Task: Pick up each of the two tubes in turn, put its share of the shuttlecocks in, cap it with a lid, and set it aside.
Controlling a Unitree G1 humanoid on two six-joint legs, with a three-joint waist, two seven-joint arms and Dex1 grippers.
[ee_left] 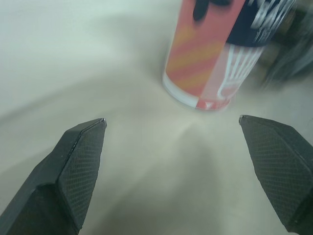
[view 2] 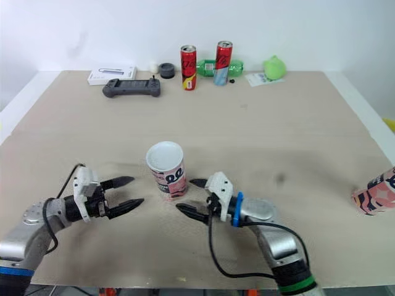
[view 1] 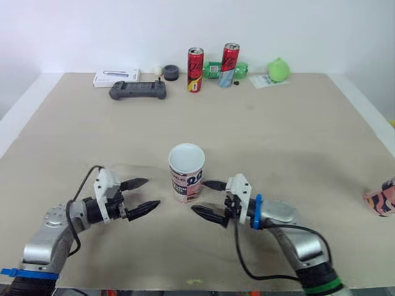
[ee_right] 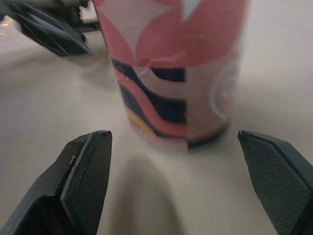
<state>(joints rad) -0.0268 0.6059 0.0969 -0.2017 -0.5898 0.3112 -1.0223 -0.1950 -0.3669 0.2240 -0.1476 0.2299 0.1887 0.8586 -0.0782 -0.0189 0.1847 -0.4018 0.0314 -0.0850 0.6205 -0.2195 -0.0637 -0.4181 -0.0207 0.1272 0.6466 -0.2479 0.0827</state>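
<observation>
Beige tabletop [view 1: 290,142] runs back to a white wall, and I have both arms low over its near part. The open tube [view 1: 187,180] stands upright in the middle of that near area, white mouth facing up, with pink, white and dark blue print around its wall.

My left gripper [view 1: 151,192] sits just left of the tube with its tips pointing at it. Its two black fingers [ee_left: 73,171] are spread wide with nothing between them, and they are clear of the tube. My right gripper [view 1: 199,197] mirrors it from the other side, also spread wide and empty. Its farther fingertip is close to the tube's base, but I see a gap between them. Through the right wrist camera the tube stands between the two pads [ee_right: 80,176], set back from them.

The second tube [view 2: 376,192], in the same pink print, stands upright at the table's far right edge, cut off by the frame, well apart from both grippers.

Along the back edge I see a white box [view 1: 116,77], a dark game controller [view 1: 137,90], two red cans [view 1: 195,69], a green bottle [view 1: 213,69] lying behind them and a green ball [view 1: 279,69].
</observation>
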